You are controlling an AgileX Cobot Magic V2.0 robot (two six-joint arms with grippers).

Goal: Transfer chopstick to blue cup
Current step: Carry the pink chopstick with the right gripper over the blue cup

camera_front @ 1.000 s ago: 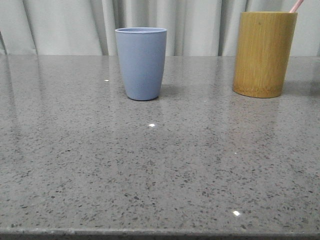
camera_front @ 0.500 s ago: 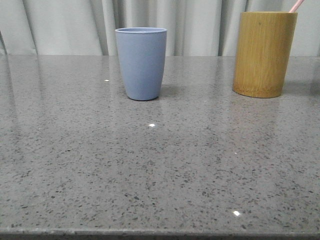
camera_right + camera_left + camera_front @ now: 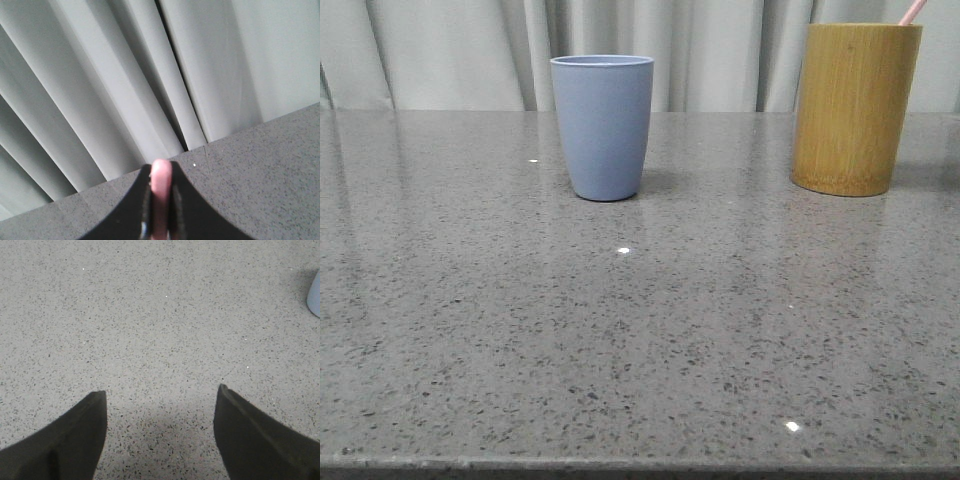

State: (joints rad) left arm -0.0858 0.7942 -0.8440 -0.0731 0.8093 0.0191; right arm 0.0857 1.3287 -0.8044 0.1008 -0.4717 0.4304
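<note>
Right gripper is clamped on the pink end of the chopstick, its dark fingers pinching the stick from both sides against a backdrop of grey curtain. Seen from the front, the chopstick's tip pokes up from the bamboo holder at the far right of the speckled table, well apart from the blue cup standing far and left of centre. Left gripper hovers over bare tabletop, jaws spread wide and holding nothing. Thin, stiff and probably very light, the smooth stick could swivel or slide in a pinch; a firm hold near its top end looks the sensible place.
</note>
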